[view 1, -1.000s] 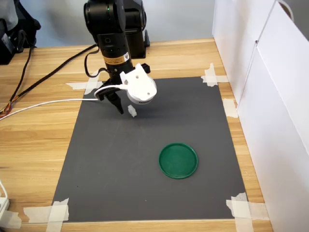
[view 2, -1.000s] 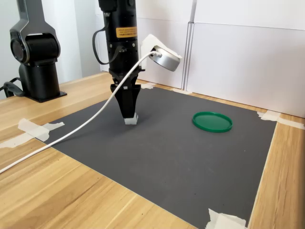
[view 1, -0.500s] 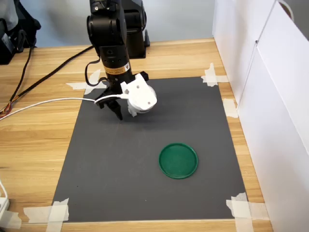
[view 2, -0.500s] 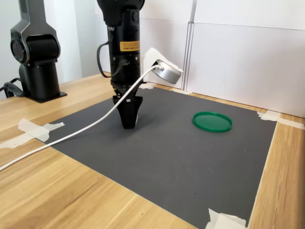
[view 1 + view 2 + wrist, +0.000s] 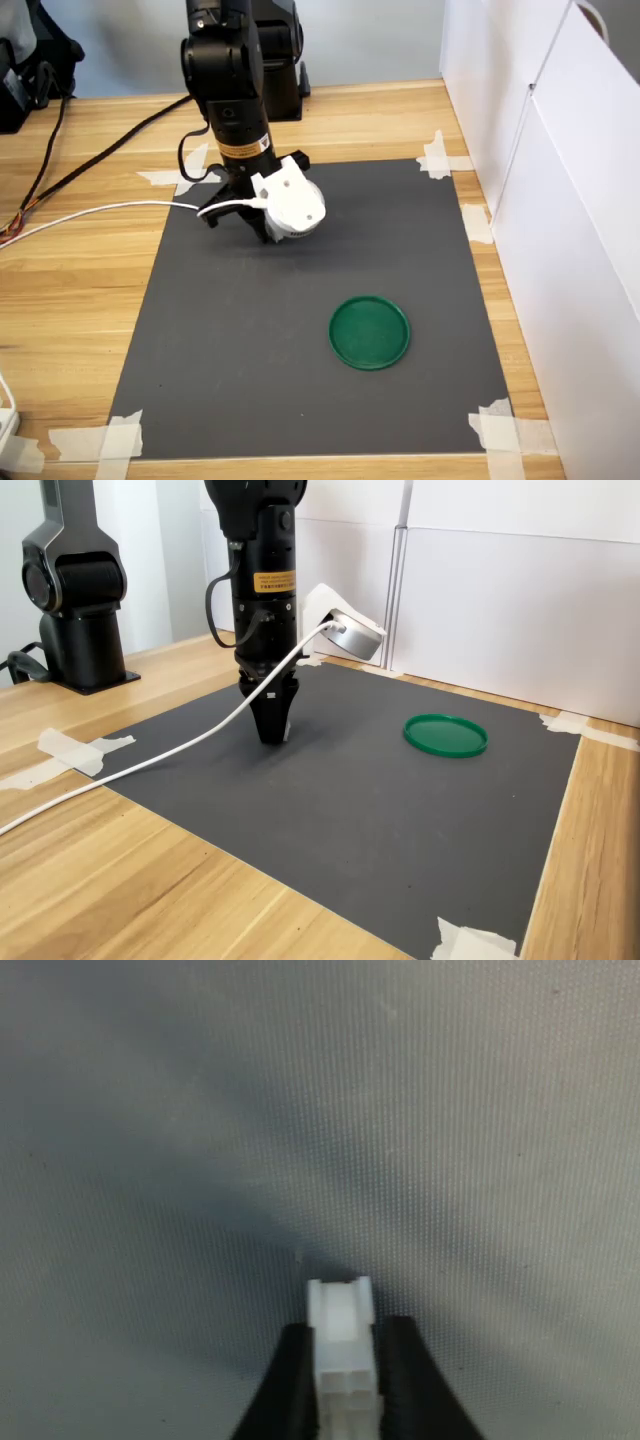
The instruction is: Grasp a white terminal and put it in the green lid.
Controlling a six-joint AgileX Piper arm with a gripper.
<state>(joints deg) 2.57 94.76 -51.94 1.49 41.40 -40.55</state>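
Black robot arm's gripper (image 5: 345, 1400) stands w/ tips down on the dark grey mat (image 5: 300, 380), near its far edge, jaws pinching a tiny white blocky plastic terminal (image 5: 340, 1345). Flat round dark-green plastic lid (image 5: 370, 332) lies well apart, toward the mat's near edge in the first exterior view.

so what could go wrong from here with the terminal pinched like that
1. In the wrist view the pincer grips only the white terminal by its narrow sides, and part of it sticks out past the tips; it could twist or slip out on the lift.
2. The green lid lies well away across the dark mat, so a drop along the way would land on the mat.
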